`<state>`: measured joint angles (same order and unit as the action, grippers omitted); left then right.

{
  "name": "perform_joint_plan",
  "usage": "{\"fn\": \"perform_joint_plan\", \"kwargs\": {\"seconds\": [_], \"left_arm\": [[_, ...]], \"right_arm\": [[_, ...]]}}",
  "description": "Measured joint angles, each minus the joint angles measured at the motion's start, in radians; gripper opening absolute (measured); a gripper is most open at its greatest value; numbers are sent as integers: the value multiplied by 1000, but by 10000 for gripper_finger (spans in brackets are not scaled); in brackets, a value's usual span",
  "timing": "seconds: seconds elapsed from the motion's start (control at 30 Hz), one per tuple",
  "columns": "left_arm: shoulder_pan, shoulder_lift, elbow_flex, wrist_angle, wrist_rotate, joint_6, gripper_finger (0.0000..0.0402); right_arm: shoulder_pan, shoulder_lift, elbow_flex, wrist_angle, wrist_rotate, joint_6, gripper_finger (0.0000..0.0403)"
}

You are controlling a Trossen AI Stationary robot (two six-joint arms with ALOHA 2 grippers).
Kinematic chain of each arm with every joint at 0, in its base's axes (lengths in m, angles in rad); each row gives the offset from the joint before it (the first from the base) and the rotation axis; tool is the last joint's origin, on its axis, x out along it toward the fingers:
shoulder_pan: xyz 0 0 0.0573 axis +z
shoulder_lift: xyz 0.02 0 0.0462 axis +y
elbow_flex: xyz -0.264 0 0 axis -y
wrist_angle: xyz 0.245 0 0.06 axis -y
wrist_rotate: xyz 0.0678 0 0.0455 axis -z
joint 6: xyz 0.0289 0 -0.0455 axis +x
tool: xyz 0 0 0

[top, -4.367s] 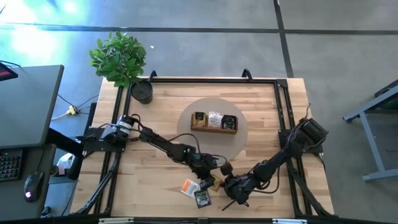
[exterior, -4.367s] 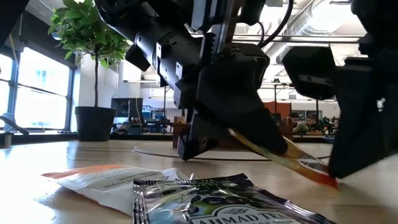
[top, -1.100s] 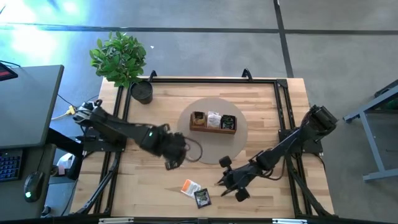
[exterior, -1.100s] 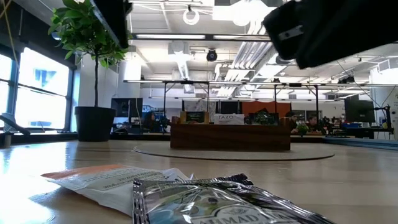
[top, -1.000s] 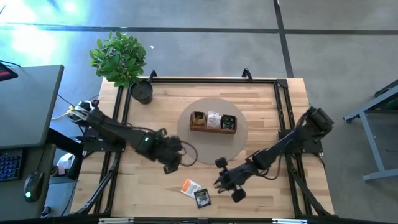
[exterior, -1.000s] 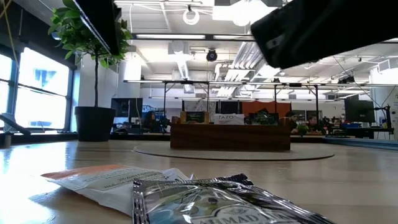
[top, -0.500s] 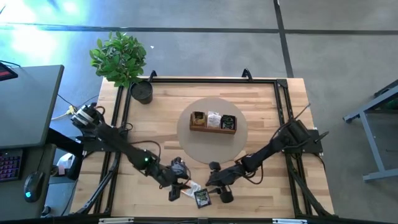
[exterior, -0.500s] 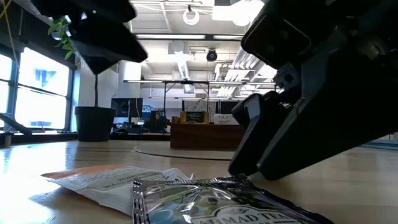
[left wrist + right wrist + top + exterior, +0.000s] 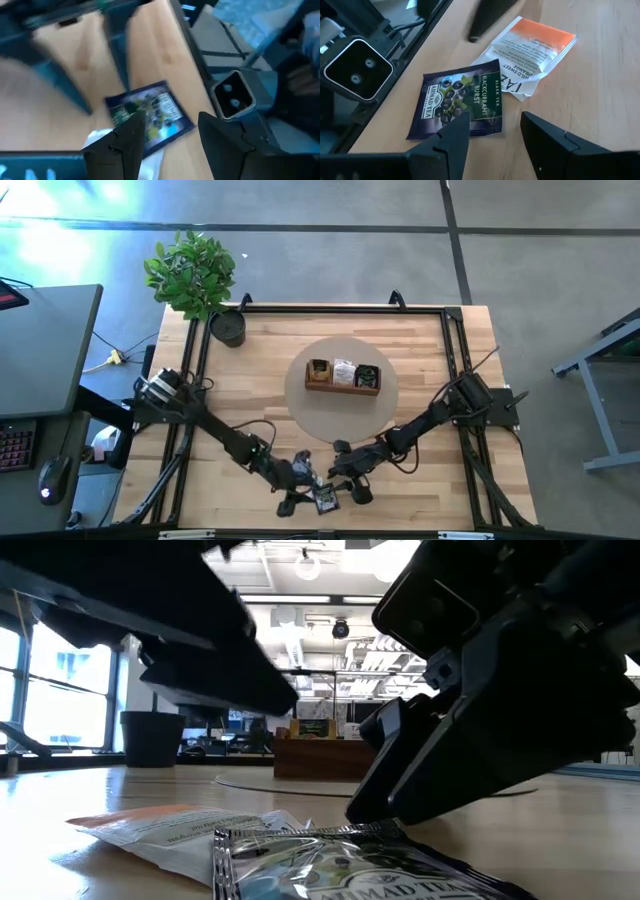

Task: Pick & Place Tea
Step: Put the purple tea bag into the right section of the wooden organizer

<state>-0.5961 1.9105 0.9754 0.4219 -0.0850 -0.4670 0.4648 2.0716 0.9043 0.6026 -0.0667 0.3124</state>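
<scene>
A light wooden bench (image 9: pixel 250 380) carries a round grey mat (image 9: pixel 385 395) with a long wooden tray (image 9: pixel 344 386) on it, well away from both tools. A leafy potted plant (image 9: pixel 192 272) stands at a far corner, beside a dark desk (image 9: pixel 45 350).

Bright daylight — left wrist blurred (motion)

I see a worktop (image 9: pixel 600 90) of pale wood, smooth with a soft sheen and fine grain. The black tea packet (image 9: pixel 460 102) looks like glossy foil, crinkled, catching light. The white-and-orange tea packet (image 9: pixel 532 50) beside it reads as matt paper, creased. My right tool (image 9: pixel 492 137) has matt dark plastic fingers (image 9: pixel 550 142), open above the foil packet; the left tool (image 9: pixel 167 132) has the same dull finish, open too. The wooden tray (image 9: pixel 344 377) looks darker, satin.
</scene>
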Motion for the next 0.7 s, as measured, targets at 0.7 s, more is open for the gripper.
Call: {"fn": "perform_joint_plan", "kwargs": {"seconds": [0.7], "left_arm": [[21,94,68,-11,106,79,179]], "right_arm": [[-1,1,-2,12,-18,-25,161]]}}
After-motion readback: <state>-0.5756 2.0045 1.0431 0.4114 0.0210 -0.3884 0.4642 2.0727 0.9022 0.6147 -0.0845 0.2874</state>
